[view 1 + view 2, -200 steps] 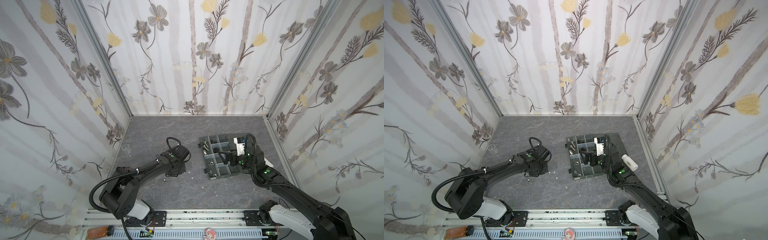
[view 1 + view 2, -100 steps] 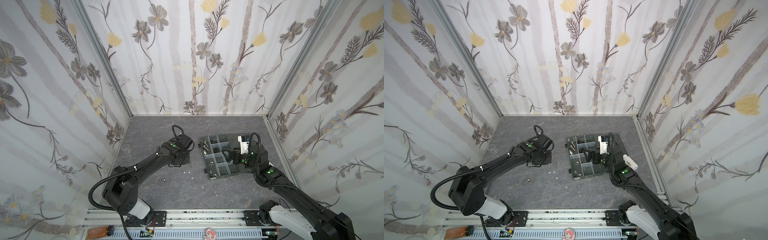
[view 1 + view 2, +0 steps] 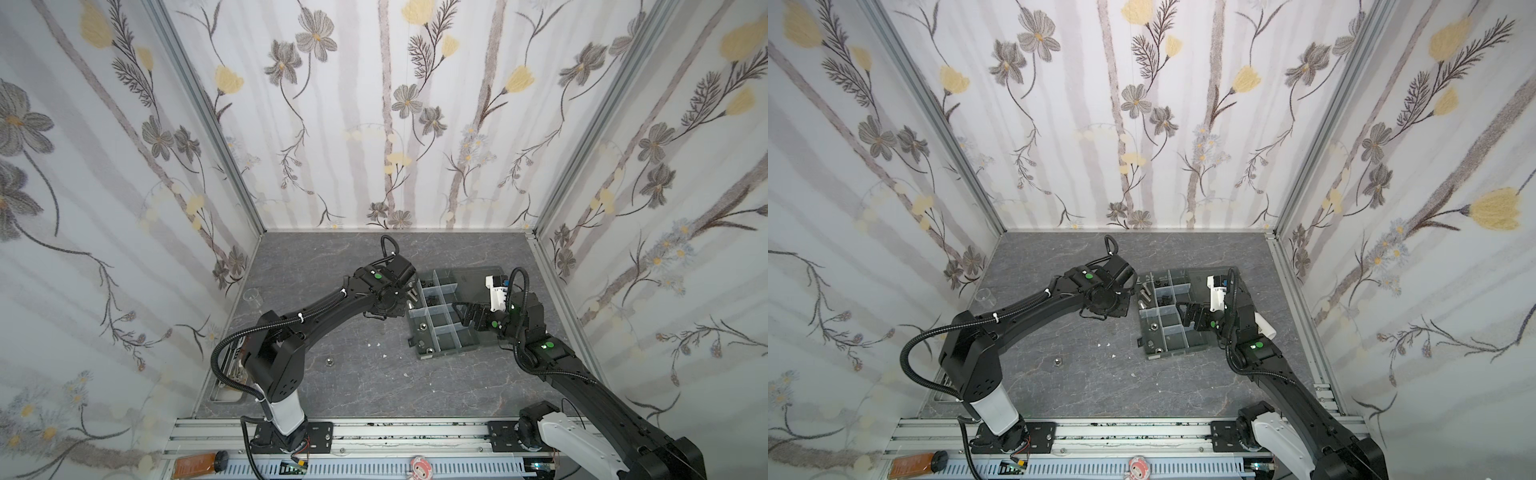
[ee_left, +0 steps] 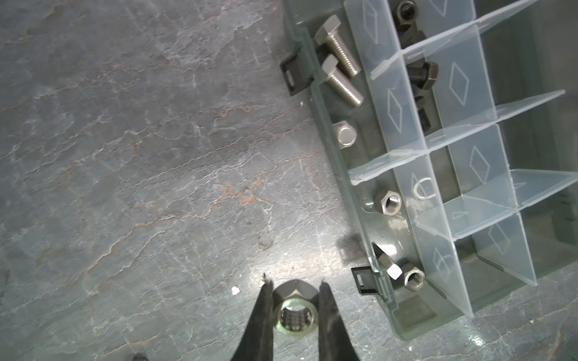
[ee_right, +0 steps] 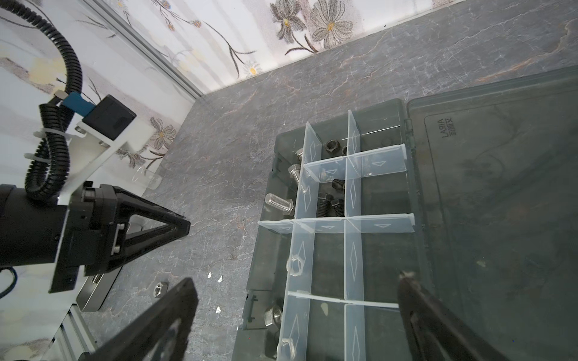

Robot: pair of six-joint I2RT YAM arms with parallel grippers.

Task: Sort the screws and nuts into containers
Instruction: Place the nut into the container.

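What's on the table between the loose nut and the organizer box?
Just a few small white specks scattered between the loose nut and the organizer box; otherwise that stretch is bare. Both top views show it, the right wrist view too.

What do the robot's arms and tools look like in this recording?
The left arm and right arm are matte black with white base links, green dot stickers and black corrugated cables fastened with white zip ties. The left tool and right tool each have two tapered black fingers. White camera brackets sit at the wrists.
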